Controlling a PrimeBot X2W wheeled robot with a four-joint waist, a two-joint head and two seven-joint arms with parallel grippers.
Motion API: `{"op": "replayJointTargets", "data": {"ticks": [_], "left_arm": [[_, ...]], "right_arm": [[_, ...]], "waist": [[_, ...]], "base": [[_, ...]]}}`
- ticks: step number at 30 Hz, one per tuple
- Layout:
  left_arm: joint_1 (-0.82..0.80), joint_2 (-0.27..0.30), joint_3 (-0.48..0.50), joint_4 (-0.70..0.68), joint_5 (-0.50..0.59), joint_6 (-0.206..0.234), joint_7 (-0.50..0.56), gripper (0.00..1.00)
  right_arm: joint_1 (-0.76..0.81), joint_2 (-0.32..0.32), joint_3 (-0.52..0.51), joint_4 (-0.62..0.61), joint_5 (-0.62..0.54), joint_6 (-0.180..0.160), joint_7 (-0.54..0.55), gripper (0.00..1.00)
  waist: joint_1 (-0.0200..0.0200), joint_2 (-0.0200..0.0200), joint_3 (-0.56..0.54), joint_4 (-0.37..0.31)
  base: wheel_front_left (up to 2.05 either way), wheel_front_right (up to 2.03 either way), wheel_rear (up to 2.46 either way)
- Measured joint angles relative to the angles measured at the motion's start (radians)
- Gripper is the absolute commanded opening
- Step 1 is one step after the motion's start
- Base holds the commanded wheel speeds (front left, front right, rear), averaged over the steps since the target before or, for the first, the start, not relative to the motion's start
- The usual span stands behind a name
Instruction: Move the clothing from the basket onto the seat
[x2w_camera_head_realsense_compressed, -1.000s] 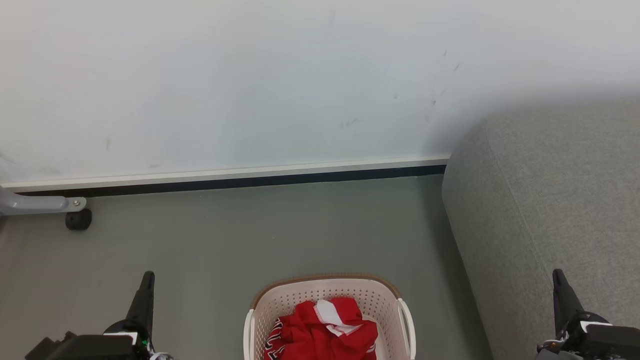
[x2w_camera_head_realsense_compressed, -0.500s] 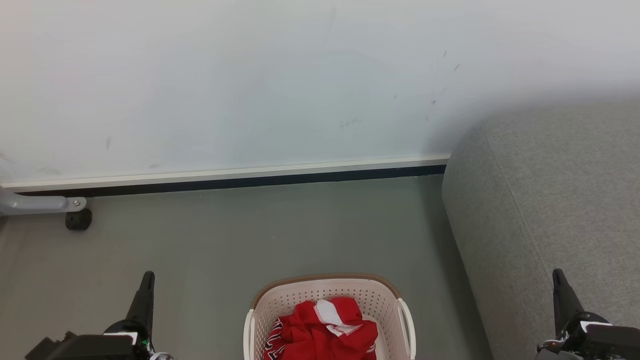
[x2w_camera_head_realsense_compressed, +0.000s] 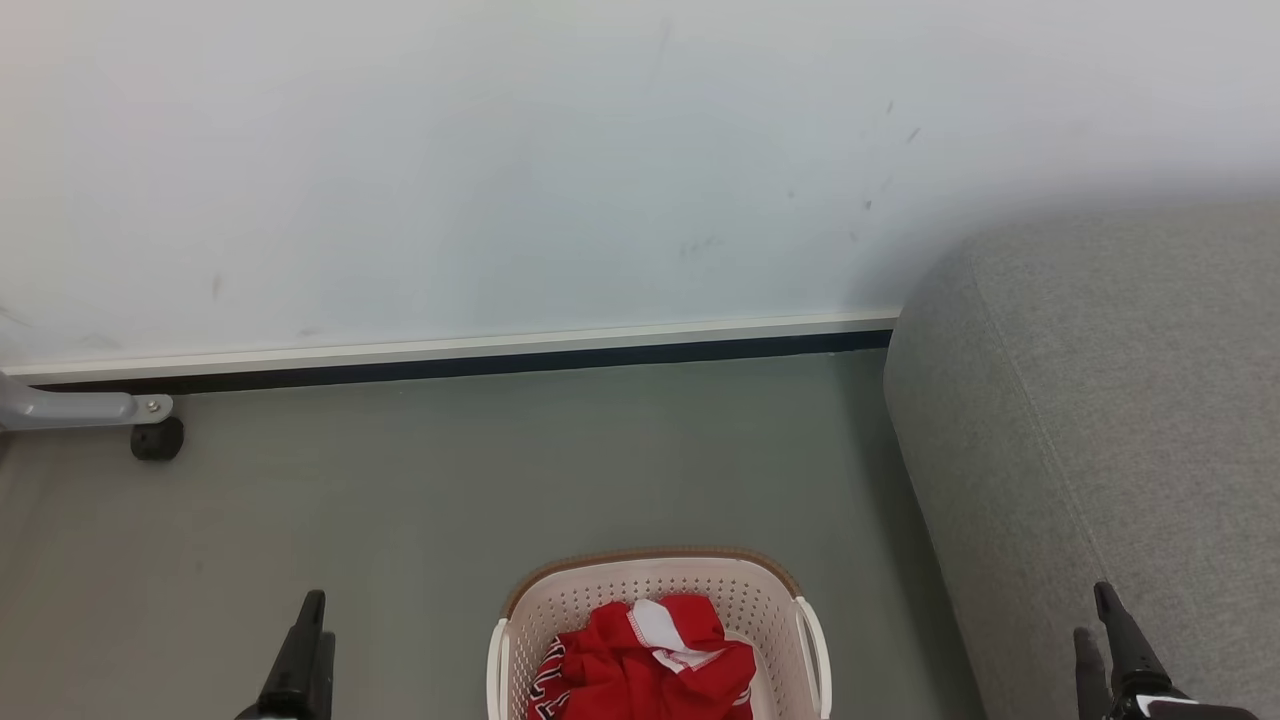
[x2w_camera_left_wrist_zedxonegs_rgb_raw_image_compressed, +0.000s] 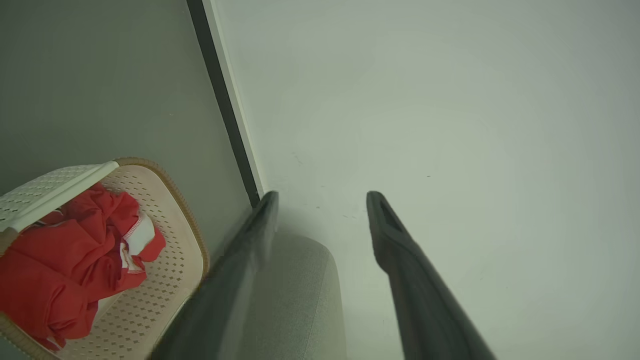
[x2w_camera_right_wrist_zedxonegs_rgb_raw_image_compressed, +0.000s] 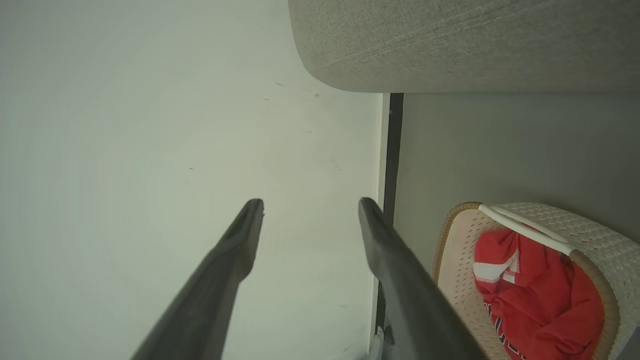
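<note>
Head view, left tool and right tool lower than before, clothing unmoved

Crumpled red clothing lies in the cream basket — near the grey seat.

- Left gripper, left of the basket: two long, slim fingers, matt black and smooth, tapering to narrow rounded tips.
- One left finger has a shallow recess on its inner face near the tip.
- Right gripper, right of the basket: the same dark tapered fingers, with a small white patch at their base.
</note>
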Motion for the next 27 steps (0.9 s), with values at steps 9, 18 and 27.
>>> {"op": "replayJointTargets", "data": {"ticks": [9,18,27], "left_arm": [[0.003,0.000,-0.035,-0.022,0.013,0.002,-0.034,1.00],[0.003,0.001,-0.058,-0.060,0.079,0.027,-0.068,1.00],[0.003,0.002,-0.090,-0.101,0.198,0.054,-0.098,1.00]], "right_arm": [[0.002,0.000,0.034,-0.018,-0.006,-0.001,-0.032,1.00],[0.008,0.000,0.050,-0.046,-0.047,-0.020,-0.064,1.00],[0.011,-0.001,0.077,-0.087,-0.166,-0.055,-0.096,1.00]], "waist": [[0.0000,0.0000,-0.001,0.001],[0.0000,0.0000,-0.003,0.001],[0.0000,0.0000,-0.006,0.002]], "base": [[0.00,0.00,0.00],[0.00,0.00,0.00],[0.00,0.00,0.00]]}}
